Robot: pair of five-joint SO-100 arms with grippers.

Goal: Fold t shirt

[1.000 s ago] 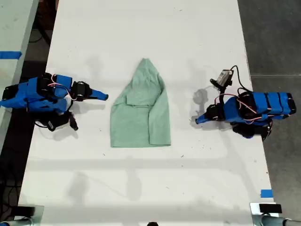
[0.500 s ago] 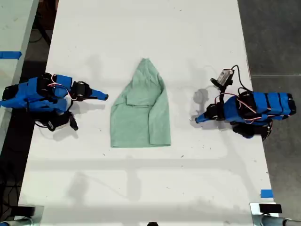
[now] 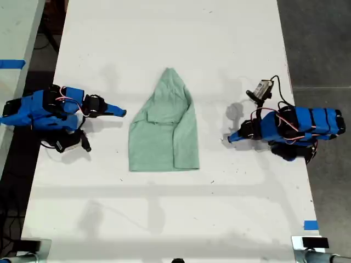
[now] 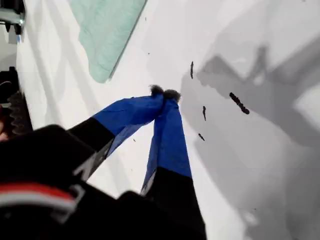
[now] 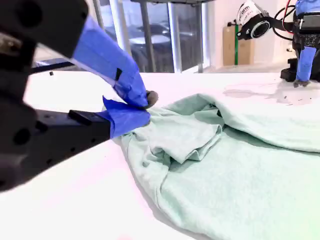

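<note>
Seen whole only in the exterior view: the t shirt (image 3: 164,129), flat on the white table (image 3: 164,38) at frame centre, pointed top toward the upper edge, straight hem toward the lower. Pale mint-green knit, soft and matte.

At centre right of the exterior view, my first gripper (image 3: 230,139), well apart from the cloth. Closer in the first wrist view: blue-taped tapering fingers (image 4: 167,135) meeting at dark tips, jaws closed on nothing, above bare table with a few dark specks; only a rounded corner of the shirt visible there.

At centre left of the exterior view, my second gripper (image 3: 122,113), near the shirt's edge but not touching it. Shown by the second wrist view alone: rumpled folds and a layered flap in the cloth, fuzzy surface, and the blue jaws pressed together, nothing between them.
</note>
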